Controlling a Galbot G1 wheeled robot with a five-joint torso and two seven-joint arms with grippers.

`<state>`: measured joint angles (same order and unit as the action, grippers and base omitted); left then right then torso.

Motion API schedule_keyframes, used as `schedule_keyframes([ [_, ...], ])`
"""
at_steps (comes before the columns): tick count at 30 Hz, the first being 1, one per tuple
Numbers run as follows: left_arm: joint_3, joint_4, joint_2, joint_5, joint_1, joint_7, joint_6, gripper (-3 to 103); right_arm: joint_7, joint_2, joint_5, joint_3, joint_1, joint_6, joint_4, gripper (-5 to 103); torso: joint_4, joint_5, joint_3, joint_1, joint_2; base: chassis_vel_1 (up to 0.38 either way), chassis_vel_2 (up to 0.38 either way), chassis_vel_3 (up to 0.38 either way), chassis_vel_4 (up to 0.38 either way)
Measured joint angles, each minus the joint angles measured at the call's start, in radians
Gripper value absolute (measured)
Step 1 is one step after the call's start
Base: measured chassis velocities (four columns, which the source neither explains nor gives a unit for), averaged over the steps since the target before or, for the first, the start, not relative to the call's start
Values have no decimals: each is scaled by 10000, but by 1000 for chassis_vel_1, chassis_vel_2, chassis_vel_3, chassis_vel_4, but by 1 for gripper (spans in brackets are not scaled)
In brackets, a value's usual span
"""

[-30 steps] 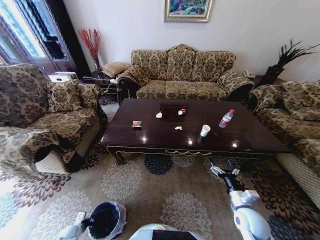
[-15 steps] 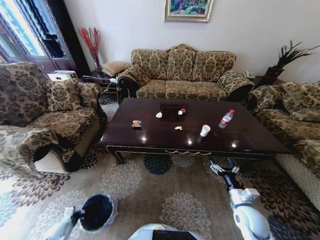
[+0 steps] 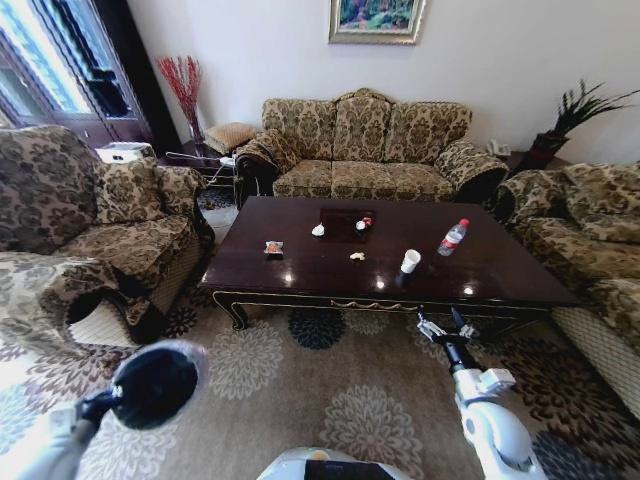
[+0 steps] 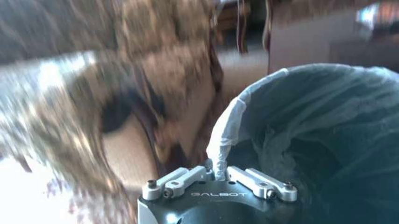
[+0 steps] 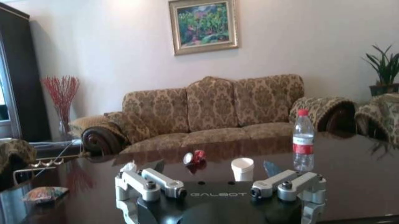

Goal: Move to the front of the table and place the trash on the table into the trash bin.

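A three-seat floral sofa (image 3: 365, 145) stands against the pale wall (image 3: 500, 60), below a framed painting (image 3: 375, 20). Left of the sofa a vase of red twigs (image 3: 183, 90) stands beside a dark glass-doored cabinet. A matching armchair (image 3: 80, 235) sits further left, another sofa (image 3: 590, 245) to its right. A potted plant (image 3: 570, 115) stands right of it. Patterned carpet (image 3: 330, 385) covers the floor.

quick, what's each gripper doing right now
Left gripper: shut on the trash bin liner's rim.
Right gripper: open, empty, near the table.
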<state>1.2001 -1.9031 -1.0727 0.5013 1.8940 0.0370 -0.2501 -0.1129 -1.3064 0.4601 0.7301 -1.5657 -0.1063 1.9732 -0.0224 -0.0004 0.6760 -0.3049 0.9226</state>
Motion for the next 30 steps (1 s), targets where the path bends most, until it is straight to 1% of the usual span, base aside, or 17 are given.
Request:
schedule_keyframes([
  [2,248,-320,-33,82,69,-54,0,0,-26,-5,4,-5,25,-14,20,100,-2,6,0,0,0,0,0,0,0],
  [4,558,-724,-68,252,126,-112,-5,0,-66,-14,7,-17,51,-61,58,100,-12,8,0,0,0,0,0,0,0],
  [6,1041,-1355,-23,657,50,-208,-36,0,-126,-27,-5,-40,16,-194,147,100,-19,1,0,0,0,0,0,0,0],
  [7,1041,-1355,-23,657,50,-208,-36,0,-126,-27,-5,-40,16,-194,147,100,-19,1,0,0,0,0,0,0,0],
  [9,1405,-1992,213,1075,-280,-367,-116,0,-199,8,-89,-77,-84,-380,210,100,-8,4,0,0,0,0,0,0,0],
  [12,1455,-2423,445,1284,-622,-478,-231,0,-230,81,-125,-112,-112,-531,224,100,-5,3,0,0,0,0,0,0,0],
  [14,1213,-2924,836,1386,-1190,-688,-498,0,-264,179,-186,-123,-148,-710,224,100,-8,12,0,0,0,0,0,0,0],
  [15,1213,-2924,836,1386,-1190,-688,-498,0,-264,179,-186,-123,-148,-710,224,100,-8,12,0,0,0,0,0,0,0],
  [17,623,-3181,1272,1439,-1837,-835,-791,0,-373,305,-191,-124,-209,-914,224,100,-5,0,1,0,0,0,0,0,0],
  [18,623,-3181,1272,1439,-1837,-835,-791,0,-373,305,-191,-124,-209,-914,224,100,-5,0,1,0,0,0,0,0,0],
  [20,-131,-3141,1708,1432,-2600,-980,-907,0,-447,413,-238,-121,-265,-1173,190,100,-5,2,1,-1,0,0,0,0,0],
  [22,-702,-2970,1889,1418,-3278,-1076,-984,0,-452,481,-350,-98,-308,-1264,168,100,-9,3,2,-1,0,0,0,0,0],
  [23,-702,-2970,1889,1418,-3278,-1076,-984,0,-452,481,-350,-98,-308,-1264,168,100,-9,3,2,-1,0,0,0,0,0],
  [25,-1260,-2558,1978,1390,-4072,-1145,-1006,0,-387,480,-616,-98,-288,-1302,78,100,-6,5,2,-1,-1,0,0,0,0],
  [26,-1260,-2558,1978,1390,-4072,-1145,-1006,0,-387,480,-616,-98,-288,-1302,78,100,-6,5,2,-1,-1,0,0,0,0],
  [27,-1522,-2260,1942,1387,-4462,-1176,-1007,0,-300,434,-867,-124,-230,-1269,-1,100,-5,5,1,-1,-1,0,0,0,0],
  [30,-1638,-1930,1759,1354,-4792,-1272,-927,0,-239,382,-1071,-299,-178,-1200,-73,100,-8,-1,2,-2,-1,0,0,0,0],
])
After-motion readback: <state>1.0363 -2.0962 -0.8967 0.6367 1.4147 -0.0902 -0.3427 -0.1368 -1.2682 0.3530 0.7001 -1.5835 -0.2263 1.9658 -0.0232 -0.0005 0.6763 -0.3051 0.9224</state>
